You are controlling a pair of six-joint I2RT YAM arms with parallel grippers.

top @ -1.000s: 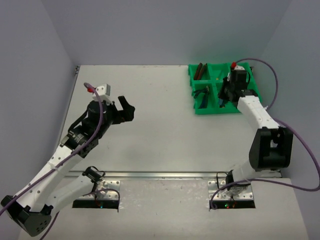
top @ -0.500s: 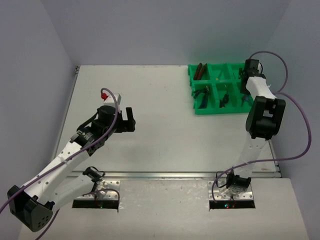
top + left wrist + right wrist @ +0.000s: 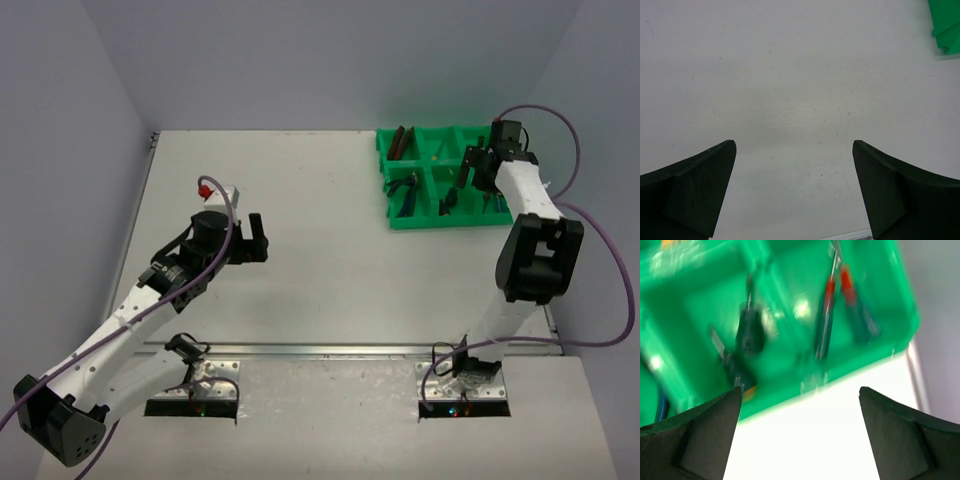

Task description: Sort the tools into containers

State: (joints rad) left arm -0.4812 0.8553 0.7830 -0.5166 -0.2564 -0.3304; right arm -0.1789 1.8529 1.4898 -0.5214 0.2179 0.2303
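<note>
The green tray (image 3: pixel 430 224) of containers stands at the table's far right. Red-black pliers (image 3: pixel 400 142) lie in its far-left compartment, blue-handled pliers (image 3: pixel 405 195) in the near-left one, and screwdrivers (image 3: pixel 450 198) in the near-middle one. My right gripper (image 3: pixel 475 170) hovers over the tray's right side, open and holding nothing. The blurred right wrist view shows the tray (image 3: pixel 785 390) with red-handled screwdrivers (image 3: pixel 827 300) and dark-handled ones (image 3: pixel 750 330) beyond the open right gripper (image 3: pixel 800 390). My left gripper (image 3: pixel 258 240) is open over bare table left of centre, also empty (image 3: pixel 794 145).
Grey walls close in the table on the left, back and right. A corner of the green tray (image 3: pixel 947 25) shows at the top right of the left wrist view. A metal rail (image 3: pixel 340 350) runs along the near edge by the arm bases.
My right gripper has gone from shut to open and swung from the tray's middle to its right side. The left arm sank slightly and is still moving.
</note>
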